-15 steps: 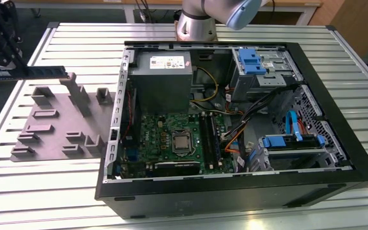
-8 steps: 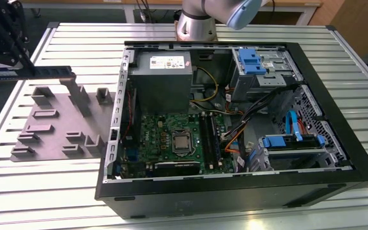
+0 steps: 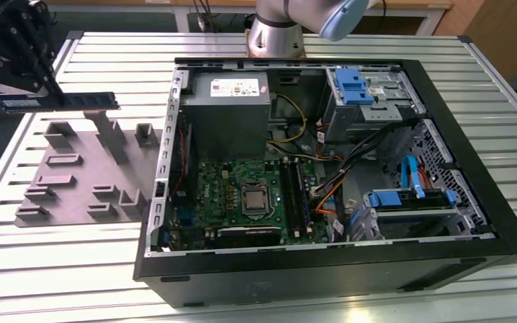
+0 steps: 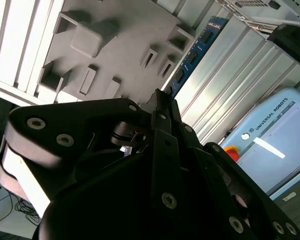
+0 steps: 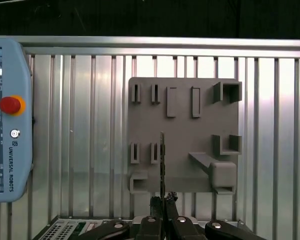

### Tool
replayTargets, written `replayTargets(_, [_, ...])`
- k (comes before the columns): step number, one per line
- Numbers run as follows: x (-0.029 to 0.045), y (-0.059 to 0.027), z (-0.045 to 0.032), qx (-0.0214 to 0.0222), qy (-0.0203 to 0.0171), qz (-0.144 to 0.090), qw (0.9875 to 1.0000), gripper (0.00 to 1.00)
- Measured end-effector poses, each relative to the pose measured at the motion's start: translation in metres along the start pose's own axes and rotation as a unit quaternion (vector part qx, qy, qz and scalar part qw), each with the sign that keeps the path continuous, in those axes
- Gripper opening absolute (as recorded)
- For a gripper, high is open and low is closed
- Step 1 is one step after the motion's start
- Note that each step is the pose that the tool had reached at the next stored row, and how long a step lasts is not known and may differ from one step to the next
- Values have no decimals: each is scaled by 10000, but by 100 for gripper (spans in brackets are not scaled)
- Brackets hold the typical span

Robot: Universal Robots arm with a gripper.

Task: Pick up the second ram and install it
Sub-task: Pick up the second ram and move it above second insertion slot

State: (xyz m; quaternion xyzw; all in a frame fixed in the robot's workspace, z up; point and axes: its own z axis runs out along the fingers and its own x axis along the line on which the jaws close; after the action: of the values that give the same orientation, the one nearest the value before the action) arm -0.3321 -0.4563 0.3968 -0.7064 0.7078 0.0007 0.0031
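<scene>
In the exterior view the second ram, a long blue stick with black chips, hangs level above the far edge of the grey holder tray. My gripper is shut on it near its middle, at the exterior view's far left. The first wrist view shows the ram edge-on as a thin line rising from my gripper over the tray. In the second wrist view the blue stick sticks out past my gripper. The memory slots lie on the green board inside the open computer case.
The case holds a grey power supply, blue drive brackets and loose cables. The arm's base stands behind the case. A teach pendant lies on the ribbed metal table beside the tray.
</scene>
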Motion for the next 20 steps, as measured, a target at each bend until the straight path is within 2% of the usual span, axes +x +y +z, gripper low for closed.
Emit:
replayTargets(15, [-1,-455,1,-2,0,0,10000,14])
replayTargets(17, [-1,-649,2,-3,0,0,10000,14])
replayTargets(20, [-1,-732,3,-3,0,0,10000,14])
